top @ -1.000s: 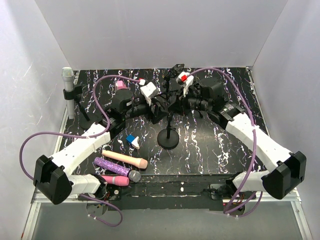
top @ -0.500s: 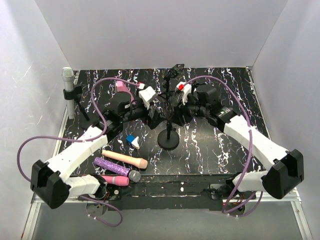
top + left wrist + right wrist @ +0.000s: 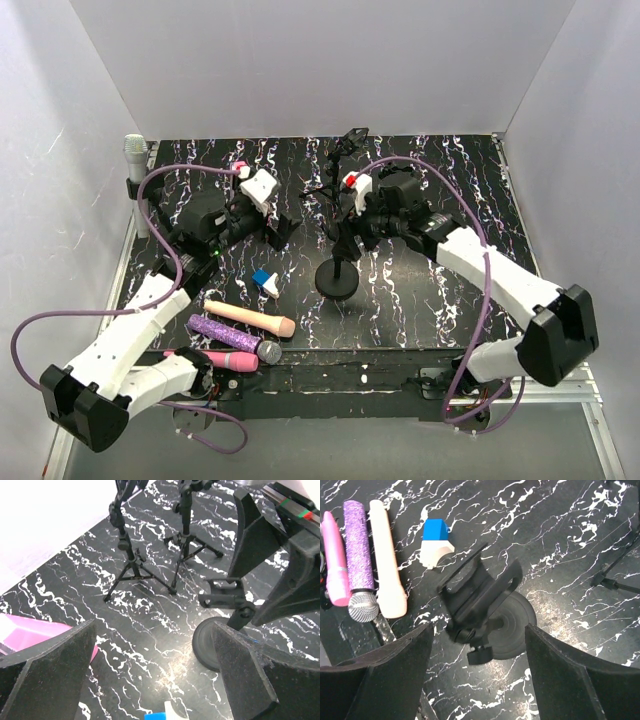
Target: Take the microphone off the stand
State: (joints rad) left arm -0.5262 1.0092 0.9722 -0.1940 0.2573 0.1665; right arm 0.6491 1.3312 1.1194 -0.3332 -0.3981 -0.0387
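a black bench [image 3: 430, 290] with white marbling, walled in white, seen from above. at its far left edge a grey microphone [image 3: 135, 158] stands upright, held in the clip of a thin black stand [image 3: 140, 188]. the left arm reaches from the near left corner toward the middle. its left pincer [image 3: 155, 630] is released, fingers spread wide with nothing between them, and it sits left of centre, well apart from the grey microphone. near the front edge, three more microphones lie side by side: a pink one [image 3: 222, 357] nearest, a purple glitter one [image 3: 222, 330] with a silver mesh head, and a peach one [image 3: 250, 319]. just beyond them sits a small blue and white block [image 3: 265, 281]. at the centre stands a round-base stand [image 3: 337, 278] topped by a black u-shaped clip [image 3: 480, 587], blurred in the right wrist view. the right pincer [image 3: 479, 630] hangs over this clip, released too, fingers wide apart on either side and gripping nothing. at the far side of the bench, two black tripod stands [image 3: 131, 567] stand close together. the right arm comes in from the near right corner.
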